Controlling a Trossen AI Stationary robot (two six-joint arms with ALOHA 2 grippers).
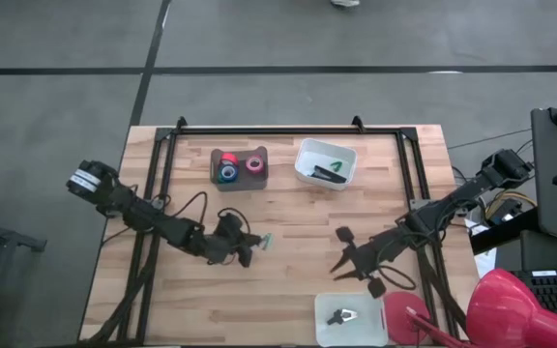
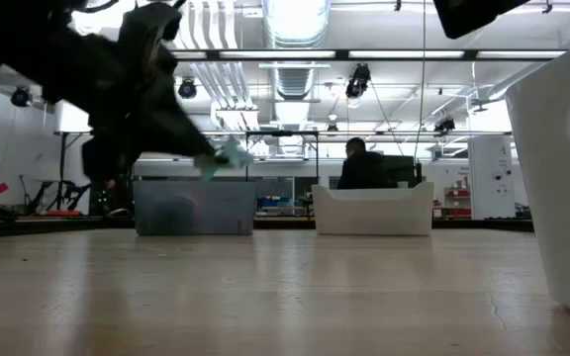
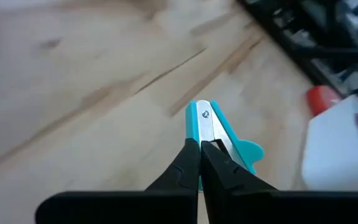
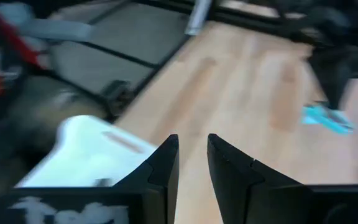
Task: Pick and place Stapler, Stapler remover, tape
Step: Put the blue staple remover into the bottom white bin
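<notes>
My left gripper [image 1: 255,244] is shut on a teal stapler remover [image 3: 213,127] over the middle of the table, left of centre; the low view shows the stapler remover [image 2: 228,155] above the wood. My right gripper [image 1: 341,253] hovers right of centre, open, nothing between its fingers [image 4: 166,155]. The tape rolls [image 1: 228,158] lie in a grey bin [image 1: 240,184] at the back. A black stapler [image 1: 329,172] and a small green thing lie in a white bin [image 1: 325,145] beside it. My left gripper pinches the teal stapler remover between its two fingertips [image 3: 191,155]. The riveted metal end [image 3: 204,115] sticks out beyond the fingers. The fingers slant downward toward the table's right side. The remover is lifted clear of the table.
A second white bin [image 1: 329,333] stands at the near edge, right of centre, with a small dark and silver thing [image 1: 341,315] in it. A black frame [image 1: 288,130] runs along the table's back and sides. A red object [image 1: 511,309] sits past the near right corner.
</notes>
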